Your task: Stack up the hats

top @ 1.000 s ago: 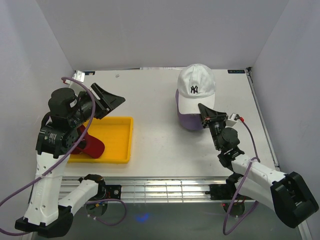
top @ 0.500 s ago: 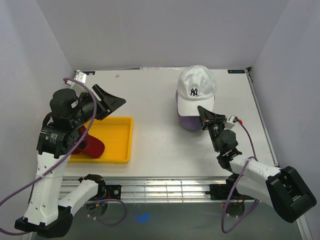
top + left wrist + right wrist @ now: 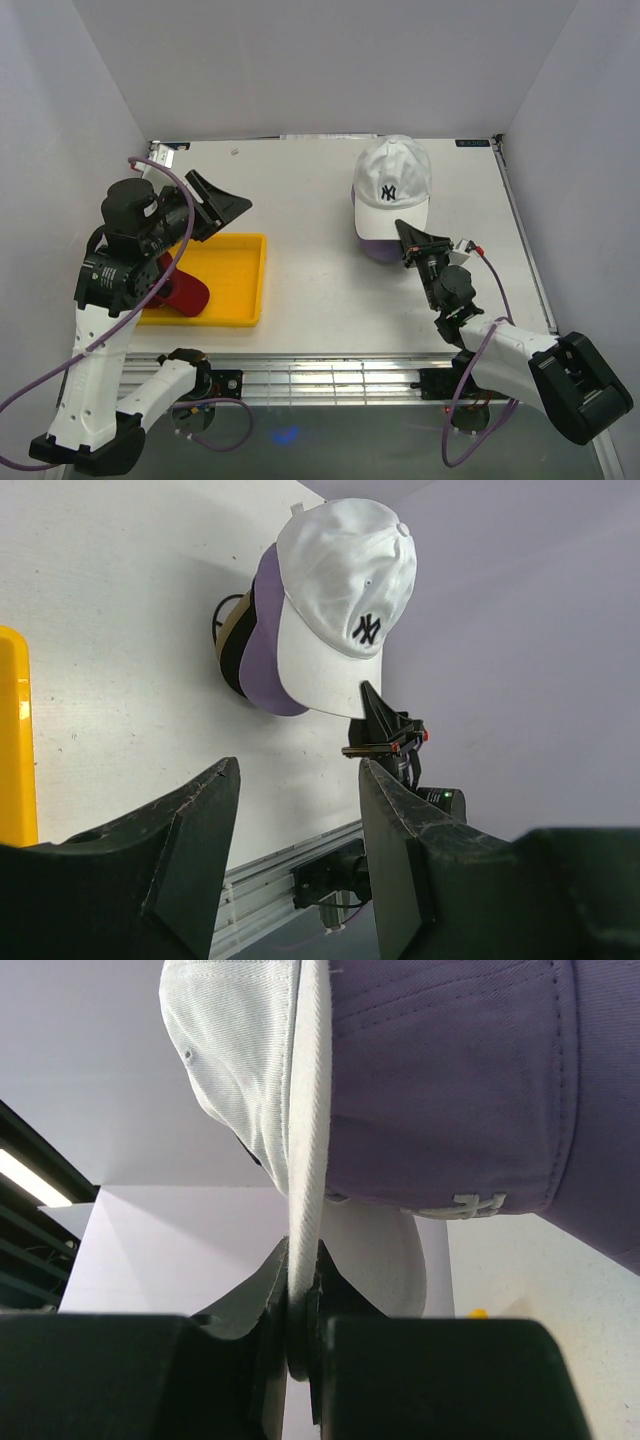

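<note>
right tool (image 3: 300,1305) clamped on thin curved brim of white fabric cap (image 3: 392,178) | left tool (image 3: 297,772) apart, empty

Table (image 3: 300,200): white, flat, faintly speckled, closed in on three sides.
Walls (image 3: 300,70): plain pale lilac-grey (nothing hung on them that shows).
Yellow tray (image 3: 238,272): shallow and rectangular, lying flat on the table's left near part, square to its edges.
Rail (image 3: 330,378): ribbed aluminium strip along the table's near edge.
Black wire stand (image 3: 221,620): only a thin curved loop shows against the table; the rest is hidden.
Far corners: small dark label (image 3: 160,148) on the left, dark label (image 3: 473,143) on the right.
</note>
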Robot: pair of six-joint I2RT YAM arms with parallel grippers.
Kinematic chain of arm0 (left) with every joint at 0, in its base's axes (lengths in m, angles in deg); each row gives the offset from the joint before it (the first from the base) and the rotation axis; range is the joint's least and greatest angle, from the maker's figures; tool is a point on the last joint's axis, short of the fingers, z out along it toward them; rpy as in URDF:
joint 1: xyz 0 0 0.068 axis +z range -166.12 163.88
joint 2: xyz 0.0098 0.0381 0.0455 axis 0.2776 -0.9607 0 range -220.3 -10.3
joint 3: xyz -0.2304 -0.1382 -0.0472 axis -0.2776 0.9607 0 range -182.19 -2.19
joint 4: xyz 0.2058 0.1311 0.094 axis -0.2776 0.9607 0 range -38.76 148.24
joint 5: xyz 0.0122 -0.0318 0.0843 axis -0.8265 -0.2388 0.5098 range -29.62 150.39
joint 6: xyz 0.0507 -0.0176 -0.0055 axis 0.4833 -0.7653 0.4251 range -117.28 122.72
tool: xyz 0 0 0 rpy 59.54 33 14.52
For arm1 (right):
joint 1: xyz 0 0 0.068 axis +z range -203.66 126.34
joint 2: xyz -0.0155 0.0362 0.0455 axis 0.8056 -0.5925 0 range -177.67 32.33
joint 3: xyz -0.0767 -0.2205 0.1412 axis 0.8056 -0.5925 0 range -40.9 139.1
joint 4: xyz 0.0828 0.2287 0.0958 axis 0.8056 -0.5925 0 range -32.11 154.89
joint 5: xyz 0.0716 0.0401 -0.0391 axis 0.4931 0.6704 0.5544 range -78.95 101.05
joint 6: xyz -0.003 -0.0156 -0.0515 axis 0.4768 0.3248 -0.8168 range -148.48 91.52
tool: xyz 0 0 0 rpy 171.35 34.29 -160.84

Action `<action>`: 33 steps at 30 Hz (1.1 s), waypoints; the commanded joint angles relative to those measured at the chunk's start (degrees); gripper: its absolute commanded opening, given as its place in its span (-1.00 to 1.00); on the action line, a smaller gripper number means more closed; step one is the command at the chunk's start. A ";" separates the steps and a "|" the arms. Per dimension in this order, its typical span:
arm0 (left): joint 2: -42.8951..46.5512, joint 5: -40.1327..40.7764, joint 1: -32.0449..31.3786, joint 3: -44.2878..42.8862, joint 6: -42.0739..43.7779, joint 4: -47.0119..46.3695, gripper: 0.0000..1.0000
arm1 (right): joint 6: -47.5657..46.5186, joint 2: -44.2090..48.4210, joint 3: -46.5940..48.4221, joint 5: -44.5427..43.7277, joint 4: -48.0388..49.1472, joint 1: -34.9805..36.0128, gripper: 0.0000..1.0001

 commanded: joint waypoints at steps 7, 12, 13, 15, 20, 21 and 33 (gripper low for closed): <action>1.04 0.62 -0.35 0.89 1.04 -0.55 0.22 | -0.77 -1.09 -2.80 -1.30 -7.30 -0.19 -0.84; 1.12 0.79 -0.35 1.15 1.13 -0.55 0.22 | 2.91 -3.38 -4.73 -0.33 -7.40 -0.37 -0.84; 1.12 0.79 -0.35 1.24 1.13 -0.55 0.22 | 4.22 -3.64 -4.82 0.19 -8.45 -0.63 -0.84; 1.21 0.79 -0.35 1.41 1.13 -0.55 0.22 | 5.64 -4.17 -5.69 0.90 -8.63 -0.63 -0.84; 1.39 0.97 -0.35 1.77 1.13 -0.46 0.22 | 5.56 -2.68 -4.91 1.51 -14.15 -1.25 -0.84; 1.47 0.97 -0.35 1.85 1.13 -0.46 0.22 | 5.56 -2.50 -4.82 1.43 -14.78 -1.25 -0.84; 1.74 1.23 -0.44 2.82 1.22 -0.46 0.22 | 7.31 -0.13 -7.10 2.48 -22.42 -3.27 -0.84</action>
